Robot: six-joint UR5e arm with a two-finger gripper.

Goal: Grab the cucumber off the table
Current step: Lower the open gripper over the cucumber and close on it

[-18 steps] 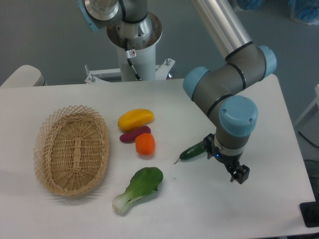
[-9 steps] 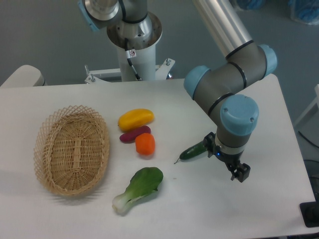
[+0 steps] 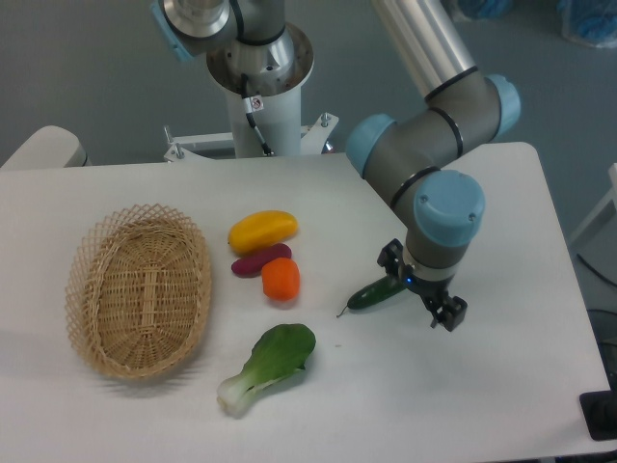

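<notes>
Dark green glossy cucumber (image 3: pixel 372 294) lies flat on the white table (image 3: pixel 501 386) with the black two-finger gripper (image 3: pixel 420 286) spread open above its thick end, still too high for closing to pinch it.

Pretty sure we're looking at a robotics lab here: a big industrial arm (image 3: pixel 439 125) is sitting on a bolted white pedestal (image 3: pixel 258 106), reaching over a plain white counter (image 3: pixel 540 386), with grey flooring (image 3: pixel 87 68) running behind it.

Arm reached down from upper frame, elbow bent, wrist pointed downward. Gripper (image 3: pixel 420 288) hung low over the tabletop, its two fingers spread apart.
</notes>
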